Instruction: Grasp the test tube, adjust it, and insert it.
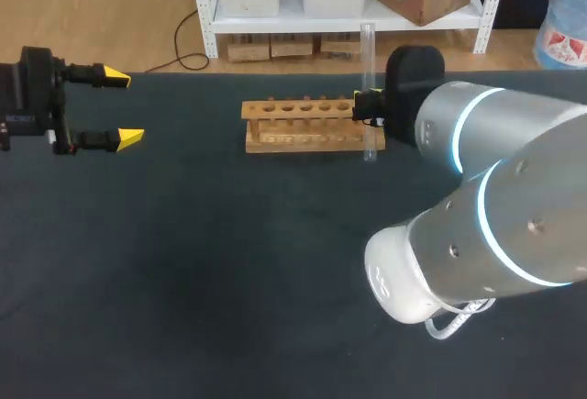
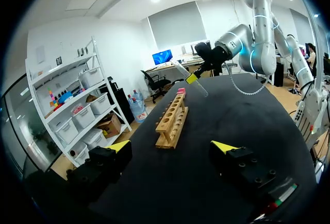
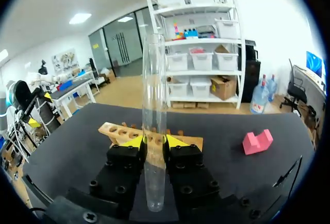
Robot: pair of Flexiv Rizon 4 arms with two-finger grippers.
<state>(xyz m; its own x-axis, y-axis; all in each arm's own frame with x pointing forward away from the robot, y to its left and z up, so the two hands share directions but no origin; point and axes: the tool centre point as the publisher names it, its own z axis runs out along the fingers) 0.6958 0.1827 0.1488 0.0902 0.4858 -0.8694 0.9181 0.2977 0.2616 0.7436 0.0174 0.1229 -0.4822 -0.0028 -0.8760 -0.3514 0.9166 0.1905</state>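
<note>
Test tube (image 3: 154, 80) is tilted, clamped in right end effector (image 3: 153, 142), by the rack (image 3: 114, 130).

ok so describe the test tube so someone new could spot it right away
On the dark table stands a wooden rack with a row of holes. Beside one end of it, the right gripper is shut on the test tube: long, thin, tilted, and the only see-through thing there.
</note>
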